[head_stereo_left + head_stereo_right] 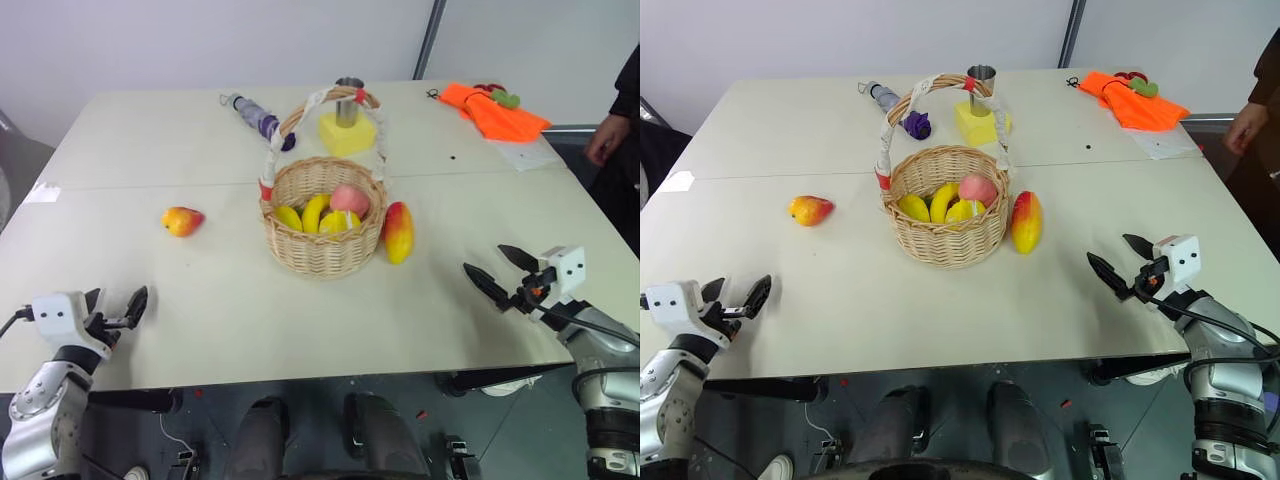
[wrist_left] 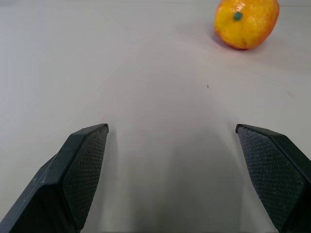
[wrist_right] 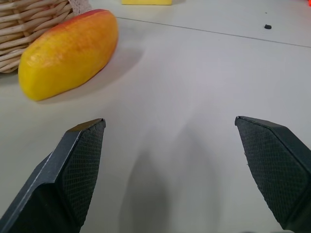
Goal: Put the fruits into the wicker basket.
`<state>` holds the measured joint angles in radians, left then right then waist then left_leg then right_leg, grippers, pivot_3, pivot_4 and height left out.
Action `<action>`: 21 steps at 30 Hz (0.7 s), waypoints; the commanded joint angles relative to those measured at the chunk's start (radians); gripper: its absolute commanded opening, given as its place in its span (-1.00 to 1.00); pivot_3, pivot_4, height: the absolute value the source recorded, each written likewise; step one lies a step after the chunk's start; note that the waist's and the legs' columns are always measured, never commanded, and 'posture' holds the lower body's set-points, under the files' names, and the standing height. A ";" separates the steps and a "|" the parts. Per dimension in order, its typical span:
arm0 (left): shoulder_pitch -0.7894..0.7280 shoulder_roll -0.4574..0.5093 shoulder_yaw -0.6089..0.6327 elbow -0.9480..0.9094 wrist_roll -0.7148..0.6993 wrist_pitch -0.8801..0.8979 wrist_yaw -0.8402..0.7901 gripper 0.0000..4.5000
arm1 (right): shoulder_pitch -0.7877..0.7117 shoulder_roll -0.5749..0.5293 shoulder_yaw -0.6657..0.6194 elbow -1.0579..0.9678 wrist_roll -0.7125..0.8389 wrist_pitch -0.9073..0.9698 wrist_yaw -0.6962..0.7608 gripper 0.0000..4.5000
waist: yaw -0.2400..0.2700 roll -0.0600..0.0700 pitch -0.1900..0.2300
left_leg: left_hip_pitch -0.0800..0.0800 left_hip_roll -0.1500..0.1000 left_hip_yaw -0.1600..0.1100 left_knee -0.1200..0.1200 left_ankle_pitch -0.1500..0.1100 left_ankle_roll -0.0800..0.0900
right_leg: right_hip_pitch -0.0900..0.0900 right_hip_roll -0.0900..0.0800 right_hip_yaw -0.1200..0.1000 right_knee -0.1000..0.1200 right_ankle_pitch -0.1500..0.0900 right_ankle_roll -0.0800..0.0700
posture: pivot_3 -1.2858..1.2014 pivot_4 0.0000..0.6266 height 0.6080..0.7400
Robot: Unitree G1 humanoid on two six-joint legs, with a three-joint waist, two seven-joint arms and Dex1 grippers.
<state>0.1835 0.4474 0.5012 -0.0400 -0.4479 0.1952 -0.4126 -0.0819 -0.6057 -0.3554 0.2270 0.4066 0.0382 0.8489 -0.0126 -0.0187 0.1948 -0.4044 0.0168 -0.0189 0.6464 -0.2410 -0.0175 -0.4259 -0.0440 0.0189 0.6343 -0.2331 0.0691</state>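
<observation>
At the wicker basket point(image 1: 322, 240): your reference point, mid-table.
Mango point(image 1: 398, 231): touching or just beside the basket's right side, long axis running toward and away from you; not yet in.
Small fruit point(image 1: 182, 221): well left of the basket, apart from it.
Right gripper point(image 1: 506, 270): jaws wide, empty; mango lies ahead and to its left. Your nearer arm for the mango.
Left gripper point(image 1: 117, 309): jaws wide, empty; small fruit ahead, slightly right.

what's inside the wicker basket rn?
Inside the wicker basket: yellow bananas and a pale pink round fruit. Its bottom is covered by them. The mango and the small fruit lie outside on the table.
</observation>
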 commanded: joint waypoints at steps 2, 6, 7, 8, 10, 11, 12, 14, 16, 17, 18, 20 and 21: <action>-0.004 0.006 0.009 -0.016 0.002 -0.006 -0.001 1.00 | -0.013 0.006 -0.002 -0.011 0.004 -0.023 -0.004 0.98 | 0.000 0.000 0.000 | 0.000 0.000 0.000 0.000 0.000 0.000 | 0.000 0.000 0.000 0.000 0.000 0.000 | 0.03 -0.52 1.00; -0.014 -0.001 0.016 -0.023 -0.021 0.007 0.002 1.00 | -0.008 0.006 -0.001 -0.023 0.008 -0.023 -0.007 0.98 | 0.000 0.000 0.000 | 0.000 0.000 0.000 0.000 0.000 0.000 | 0.000 0.000 0.000 0.000 0.000 0.000 | 0.03 -0.52 1.00; -0.015 -0.002 0.016 -0.027 -0.025 0.011 0.001 1.00 | -0.007 0.005 -0.001 -0.028 0.009 -0.022 -0.008 0.98 | 0.000 0.000 0.000 | 0.000 0.000 0.000 0.000 0.000 0.000 | 0.000 0.000 0.000 0.000 0.000 0.000 | 0.03 -0.52 1.00; -0.017 -0.001 0.014 -0.030 -0.026 0.017 0.002 1.00 | -0.005 0.005 -0.001 -0.034 0.011 -0.020 -0.010 0.98 | 0.000 0.000 0.000 | 0.000 0.000 0.000 0.000 0.000 0.000 | 0.000 0.000 0.000 0.000 0.000 0.000 | 0.03 -0.52 1.00; -0.023 -0.001 0.011 -0.034 -0.038 0.035 -0.001 1.00 | -0.002 0.003 -0.002 -0.048 0.014 -0.016 -0.012 0.98 | 0.000 0.000 0.000 | 0.000 0.000 0.000 0.000 0.000 0.000 | 0.000 0.000 0.000 0.000 0.000 0.000 | 0.03 -0.52 1.00; -0.028 -0.002 0.012 -0.038 -0.049 0.044 -0.003 1.00 | -0.001 0.001 -0.003 -0.057 0.016 -0.013 -0.013 0.98 | 0.000 0.000 0.000 | 0.000 0.000 0.000 0.000 0.000 0.000 | 0.000 0.000 0.000 0.000 0.000 0.000 | 0.03 -0.52 1.00; -0.034 0.000 0.012 -0.041 -0.055 0.053 -0.002 1.00 | 0.001 0.000 -0.005 -0.068 0.019 -0.009 -0.014 0.98 | 0.000 0.000 0.000 | 0.000 0.000 0.000 0.000 0.000 0.000 | 0.000 0.000 0.000 0.000 0.000 0.000 | 0.03 -0.52 1.00; -0.059 0.006 0.008 -0.043 -0.059 0.070 0.005 1.00 | -0.006 0.001 -0.011 -0.103 0.042 0.016 -0.020 0.98 | 0.000 0.000 0.000 | 0.000 0.000 0.000 0.000 0.000 0.000 | 0.000 0.000 0.000 0.000 0.000 0.000 | 0.03 -0.52 1.00; -0.081 0.014 0.002 -0.045 -0.048 0.084 0.017 1.00 | -0.020 0.002 -0.018 -0.134 0.076 0.052 -0.024 0.98 | 0.000 0.000 0.000 | 0.000 0.000 0.000 0.000 0.000 0.000 | 0.000 0.000 0.000 0.000 0.000 0.000 | 0.03 -0.52 1.00; -0.095 0.018 -0.004 -0.044 -0.034 0.087 0.029 1.00 | -0.025 -0.002 -0.019 -0.158 0.096 0.078 -0.023 0.98 | 0.000 0.000 0.000 | 0.000 0.000 0.000 0.000 0.000 0.000 | 0.000 0.000 0.000 0.000 0.000 0.000 | 0.03 -0.52 1.00; -0.113 0.021 -0.009 -0.046 -0.023 0.096 0.044 1.00 | -0.028 -0.011 -0.016 -0.184 0.115 0.105 -0.015 0.98 | 0.000 0.000 0.000 | 0.000 0.000 0.000 0.000 0.000 0.000 | 0.000 0.000 0.000 0.000 0.000 0.000 | 0.03 -0.52 1.00; -0.147 0.032 -0.020 -0.053 -0.008 0.116 0.066 1.00 | -0.026 -0.031 -0.010 -0.242 0.152 0.160 0.003 0.98 | 0.001 0.000 0.000 | 0.000 0.000 0.000 0.000 0.000 0.000 | 0.000 0.000 0.000 0.000 0.000 0.000 | 0.03 -0.52 1.00; -0.167 0.043 -0.028 -0.058 0.000 0.130 0.073 1.00 | -0.024 -0.044 -0.006 -0.282 0.175 0.194 0.014 0.98 | 0.001 0.000 0.000 | 0.000 0.000 0.000 0.000 0.000 0.000 | 0.000 0.000 0.000 0.000 0.000 0.000 | 0.03 -0.52 1.00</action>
<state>0.0372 0.4610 0.4757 -0.0518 -0.4619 0.3150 -0.3562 -0.0980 -0.6188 -0.3439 0.0288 0.5328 0.1961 0.8437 -0.0117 -0.0187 0.1948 -0.4045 0.0167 -0.0192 0.6466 -0.2410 -0.0174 -0.4257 -0.0439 0.0189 0.6348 -0.2328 0.0695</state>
